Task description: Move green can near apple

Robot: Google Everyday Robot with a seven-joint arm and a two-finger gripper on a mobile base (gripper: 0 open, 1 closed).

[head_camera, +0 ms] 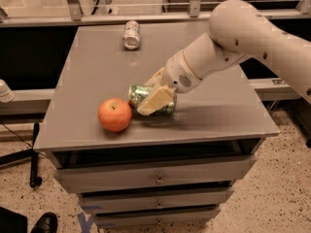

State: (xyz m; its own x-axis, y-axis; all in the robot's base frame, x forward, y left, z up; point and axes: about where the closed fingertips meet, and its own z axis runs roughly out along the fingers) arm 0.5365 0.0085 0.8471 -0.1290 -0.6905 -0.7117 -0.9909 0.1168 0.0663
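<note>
The green can [140, 95] lies on its side on the grey table [97, 67], its silver end toward the apple. The red-orange apple [114, 114] sits just left of it, near the table's front edge, touching the can. My gripper [154, 99] comes in from the right on a white arm and is opening at the green can, one pale finger [155, 101] across the can's front. The can rests at or just above the tabletop; I cannot tell which.
A plain silver-white can [131, 34] lies on its side at the back of the table. The table has drawers below [155, 178]. A metal rail and glass stand behind it. A shoe [46, 222] shows on the floor at lower left.
</note>
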